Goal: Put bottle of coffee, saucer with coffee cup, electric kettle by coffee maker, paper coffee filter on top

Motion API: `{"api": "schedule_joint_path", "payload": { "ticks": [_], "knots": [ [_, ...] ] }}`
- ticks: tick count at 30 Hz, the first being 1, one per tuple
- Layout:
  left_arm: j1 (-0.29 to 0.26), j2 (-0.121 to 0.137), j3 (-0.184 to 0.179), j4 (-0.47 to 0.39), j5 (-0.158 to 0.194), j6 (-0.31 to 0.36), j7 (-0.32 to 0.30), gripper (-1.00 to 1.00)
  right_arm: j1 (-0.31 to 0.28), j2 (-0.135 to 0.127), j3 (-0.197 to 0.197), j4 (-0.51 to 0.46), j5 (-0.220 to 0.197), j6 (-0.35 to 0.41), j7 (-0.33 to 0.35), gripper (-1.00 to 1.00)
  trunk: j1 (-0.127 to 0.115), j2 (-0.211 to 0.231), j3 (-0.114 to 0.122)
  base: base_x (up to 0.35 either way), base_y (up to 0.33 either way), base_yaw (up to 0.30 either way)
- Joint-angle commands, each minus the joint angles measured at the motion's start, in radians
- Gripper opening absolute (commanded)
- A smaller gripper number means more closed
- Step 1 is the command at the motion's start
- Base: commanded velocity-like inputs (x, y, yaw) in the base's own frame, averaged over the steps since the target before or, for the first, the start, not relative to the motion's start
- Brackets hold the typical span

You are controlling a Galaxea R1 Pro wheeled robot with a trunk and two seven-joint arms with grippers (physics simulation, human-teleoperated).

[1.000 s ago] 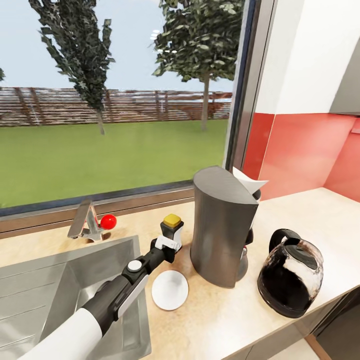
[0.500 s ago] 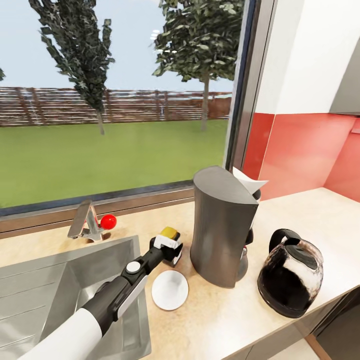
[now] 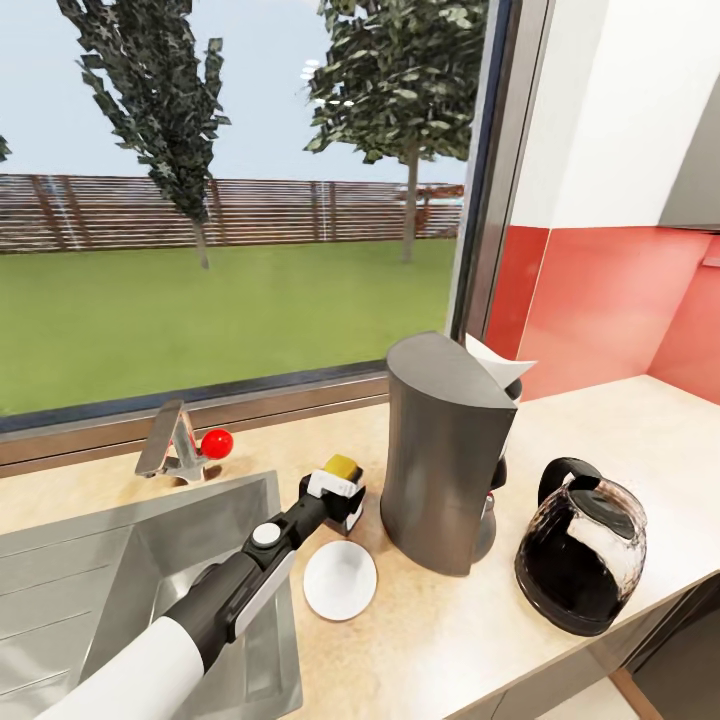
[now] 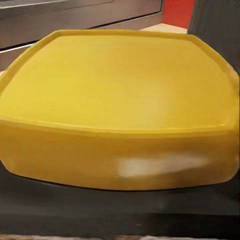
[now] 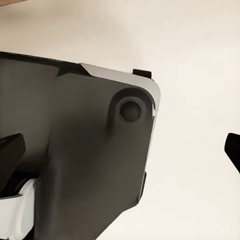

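Note:
The bottle of coffee, dark with a yellow cap (image 3: 342, 466), stands low on the countertop (image 3: 560, 440) just left of the grey coffee maker (image 3: 445, 460). My left gripper (image 3: 338, 492) is shut around its body below the cap. The left wrist view looks closely at the yellow cap (image 4: 120, 100). A white paper filter (image 3: 495, 365) sticks up from the coffee maker's top. The white saucer (image 3: 340, 580) lies in front of the bottle, bare. The glass kettle (image 3: 580, 548) with a black handle stands right of the coffee maker. My right gripper (image 5: 120, 150) is open, holding nothing.
A steel sink (image 3: 80, 580) lies left of the saucer, with a faucet (image 3: 170, 445) and a red knob (image 3: 216, 442) behind it. The window sill runs along the back. The counter's front edge passes close by the kettle.
My left gripper has lowered the coffee bottle toward the counter beside the coffee maker; over the last half second it has held still.

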Motion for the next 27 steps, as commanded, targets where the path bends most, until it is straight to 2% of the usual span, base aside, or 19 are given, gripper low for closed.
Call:
{"api": "schedule_joint_path", "payload": {
  "ticks": [1, 21, 27],
  "knots": [
    [-0.001, 0.001, -0.003, -0.001, 0.010, 0.002, -0.001, 1.00, -0.001, 0.000, -0.006, 0.001, 0.008, -0.003, 0.003, 1.00, 0.000, -0.002, -0.002, 0.000, 0.000, 0.000],
    [-0.002, 0.001, -0.003, -0.001, 0.008, 0.001, 0.000, 1.00, -0.001, -0.001, -0.006, 0.001, 0.008, -0.005, 0.003, 1.00, 0.000, -0.002, -0.002, -0.058, 0.000, 0.000],
    [-0.002, 0.002, 0.000, -0.002, 0.010, 0.003, 0.000, 1.00, -0.001, -0.002, -0.006, 0.001, 0.008, -0.005, 0.004, 1.00, 0.000, -0.002, -0.002, -0.278, 0.080, 0.000]
  ]
}}
